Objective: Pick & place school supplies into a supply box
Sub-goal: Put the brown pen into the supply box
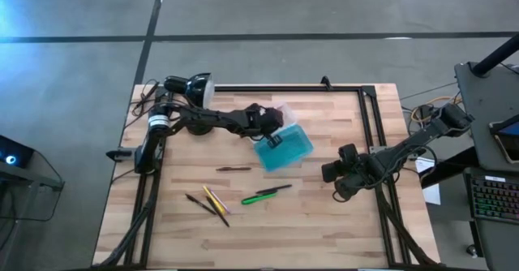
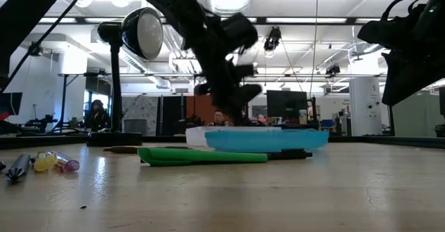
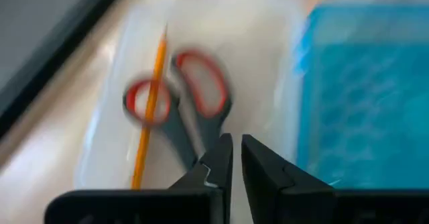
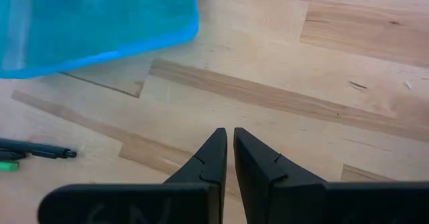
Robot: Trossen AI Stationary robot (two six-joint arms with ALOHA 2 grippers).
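Left gripper (image 3: 236, 158) hangs over the supply box (image 1: 284, 148) with fingers nearly closed, holding nothing; red-handled scissors (image 3: 194, 110) and an orange pencil (image 3: 150, 110) lie in the clear half right beneath it. Right gripper (image 4: 229, 153) hovers empty, almost shut, beside the teal half.

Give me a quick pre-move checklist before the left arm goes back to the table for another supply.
1. Left gripper empty, fingers nearly shut above the clear half of the supply box: ok.
2. Red-handled scissors and orange pencil lying inside the clear half: ok.
3. Teal half lying open, not blocking the clear half: ok.
4. Supplies left on the table: green marker, dark pen, yellow pencil and others: not ok, still to place.
5. Right gripper empty, over bare wood away from the box: ok.
6. Desk lamp clear of the left arm's path: cannot tell.
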